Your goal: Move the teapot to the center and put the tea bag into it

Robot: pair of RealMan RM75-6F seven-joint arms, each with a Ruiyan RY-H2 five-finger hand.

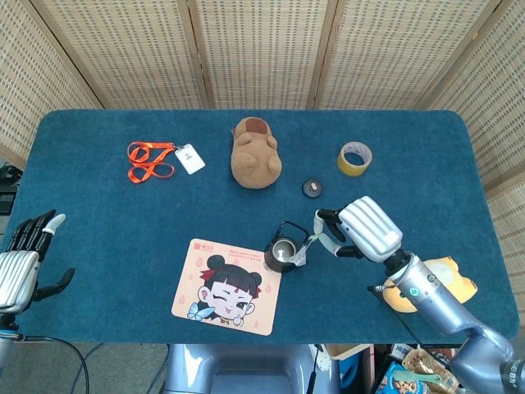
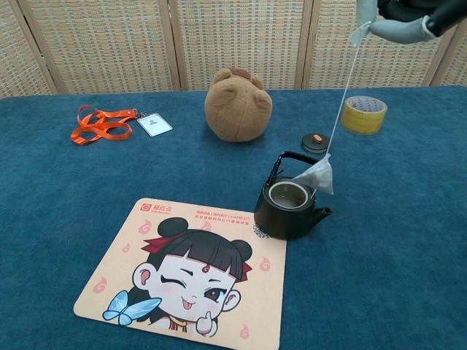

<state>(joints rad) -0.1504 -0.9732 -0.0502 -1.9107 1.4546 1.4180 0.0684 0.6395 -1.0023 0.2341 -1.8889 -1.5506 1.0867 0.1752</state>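
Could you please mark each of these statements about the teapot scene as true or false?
1. The right hand holds the tea bag by its string, so the bag hangs in the air. True.
2. The tea bag already lies at the bottom of the teapot. False: it hangs beside the handle, above the open mouth.
3. The teapot lid is on the pot. False: it lies on the cloth behind the teapot, near the tape roll.
4. The left hand holds nothing. True.
5. The teapot stands wholly on the cartoon mat. False: it stands at the mat's corner, mostly on the blue cloth.
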